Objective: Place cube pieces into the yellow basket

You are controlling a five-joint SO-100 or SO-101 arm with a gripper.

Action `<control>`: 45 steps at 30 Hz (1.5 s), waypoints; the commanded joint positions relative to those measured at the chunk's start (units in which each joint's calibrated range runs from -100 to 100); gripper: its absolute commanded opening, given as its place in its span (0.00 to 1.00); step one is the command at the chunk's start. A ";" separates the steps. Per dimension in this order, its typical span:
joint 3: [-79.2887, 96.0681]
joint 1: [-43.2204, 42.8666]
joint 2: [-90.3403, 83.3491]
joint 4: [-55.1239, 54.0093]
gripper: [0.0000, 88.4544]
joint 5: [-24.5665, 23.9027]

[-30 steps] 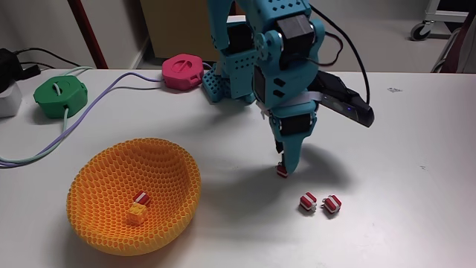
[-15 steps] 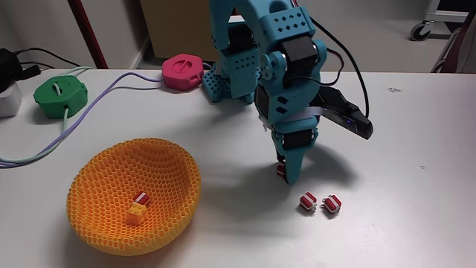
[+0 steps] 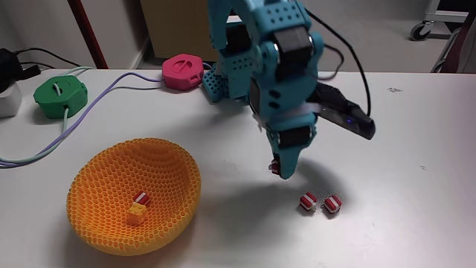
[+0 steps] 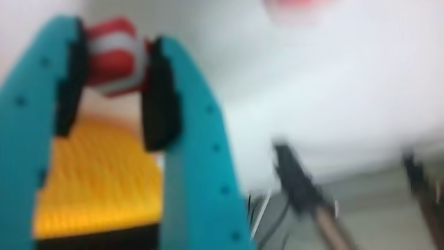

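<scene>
1. I am pinching one red cube piece (image 4: pixel 111 54) with a white band between the black pads of my pincer (image 3: pixel 281 170); in the fixed view it is hanging just above the tabletop (image 3: pixel 416 171), clear of the surface.
2. Two more red-and-white cube pieces (image 3: pixel 319 202) are lying side by side on the tabletop, below and slightly right of my pincer in the fixed view.
3. The yellow basket (image 3: pixel 182 167) is sitting well off to the left of my pincer, with one red piece and one yellow-orange piece (image 3: pixel 136 215) already resting in its bottom.
4. I am judging the cube as light and rigid (smooth plastic, by the look of it), so it could twist or slip out if my hold is shallow; taking it across two flat opposite faces, as I am doing now, seems the safest hold.
5. The wrist view is showing what the fixed view cannot: the cube is seated near my fingertips, both pads pressing its sides, with the basket's honeycomb surface blurred beyond.
6. The fixed view is giving the wider layout instead: the basket's place and the loose cubes.
</scene>
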 commanded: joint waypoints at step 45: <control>-11.10 -7.74 6.15 -0.89 0.24 -7.18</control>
